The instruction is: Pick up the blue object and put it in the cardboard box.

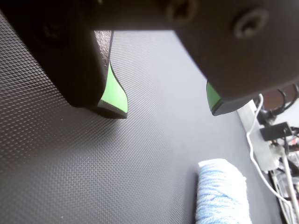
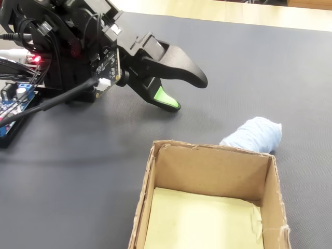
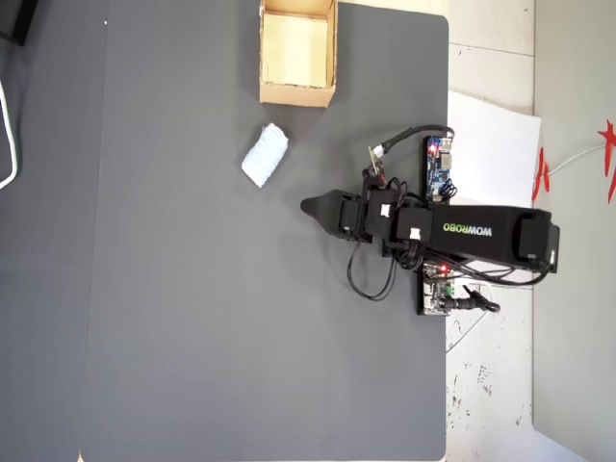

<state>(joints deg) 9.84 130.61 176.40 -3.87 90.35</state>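
Blue object: one pale blue, whitish oblong lump, woolly or cloth-like in texture, lying loose on the mat; in the overhead view it sits at about 7 o'clock from the cardboard box, near it but not touching, and at about 10 o'clock from the gripper tip. Cardboard box: square, tan, low-walled, pale yellow floor, nothing visible inside; in the fixed view the lump lies just beyond its far right wall. Gripper: black, green pads on the inner faces, jaws apart with bare mat between them, holding nothing, hovering low over the mat and well apart from the lump, which shows at the wrist view's 5 o'clock corner. Risks, as judged: the lump looks soft and light, so a jaw arriving off-centre may roll or push it instead of closing round it; a shallow pinch may catch only loose fibres and let it slip in transit; a push toward the box could wedge it against the outer wall, leaving little room for a jaw; a low carry could clip the box rim and shift the box. Surface: dark grey mat with fine diamond embossing, probably grippy. Room: circuit boards and wiring beside the arm base, white sheet and pale floor past the mat's edge.
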